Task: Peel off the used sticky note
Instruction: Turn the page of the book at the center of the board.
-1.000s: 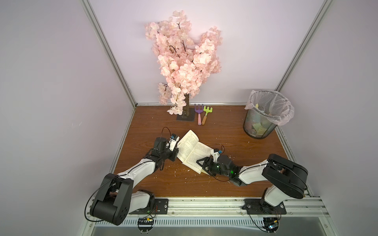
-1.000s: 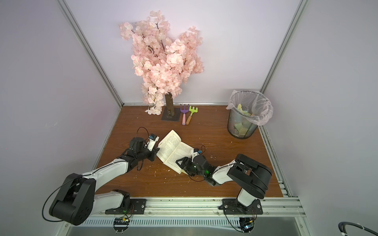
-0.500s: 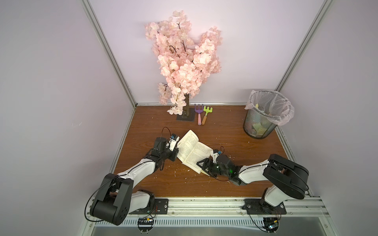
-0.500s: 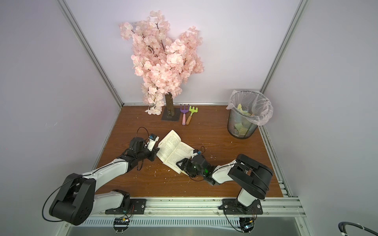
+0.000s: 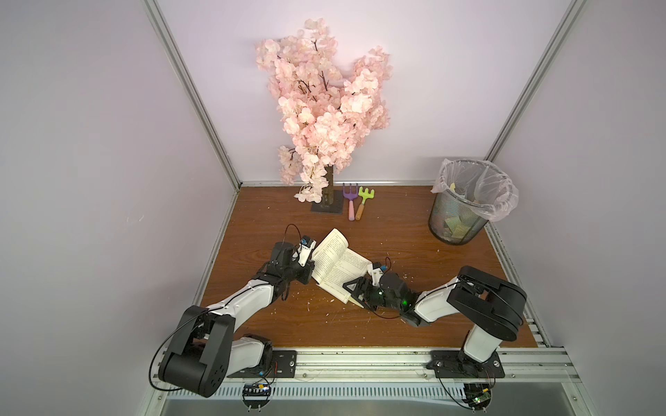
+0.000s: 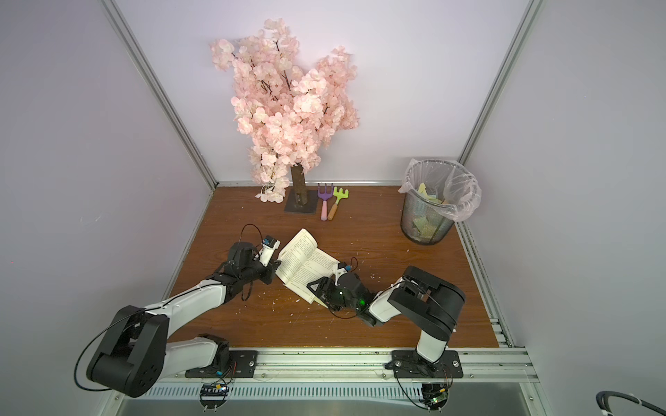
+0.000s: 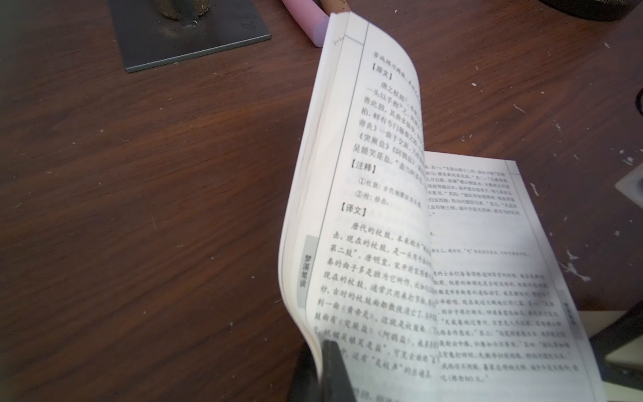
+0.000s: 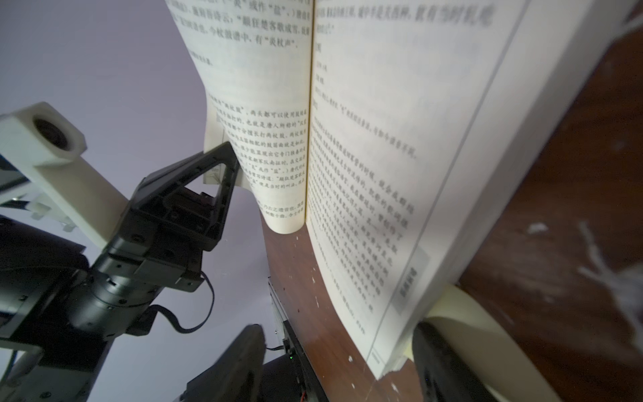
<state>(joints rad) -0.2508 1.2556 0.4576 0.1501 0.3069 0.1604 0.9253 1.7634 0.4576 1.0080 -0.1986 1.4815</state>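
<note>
An open book [image 5: 338, 264] [image 6: 304, 264] lies mid-table. My left gripper [image 7: 322, 369] [image 5: 309, 268] is shut on the edge of the book's left pages [image 7: 365, 209], holding them raised and curved. My right gripper [image 8: 341, 365] [image 5: 351, 291] is open at the book's near right corner, its jaws on either side of the page stack's corner [image 8: 379, 365]. A pale yellow sticky note [image 8: 462, 313] curls out from under that stack, right beside one of the right fingers [image 8: 438, 362]. In both top views only a thin sliver of the sticky note [image 5: 356, 302] [image 6: 319, 300] shows.
A pink blossom tree [image 5: 324, 108] on a metal base stands at the back, with two toy rakes [image 5: 356, 201] beside it. At the back right is a mesh bin [image 5: 461, 212] with a plastic liner and discarded notes inside. White paper crumbs dot the wooden table [image 5: 414, 223].
</note>
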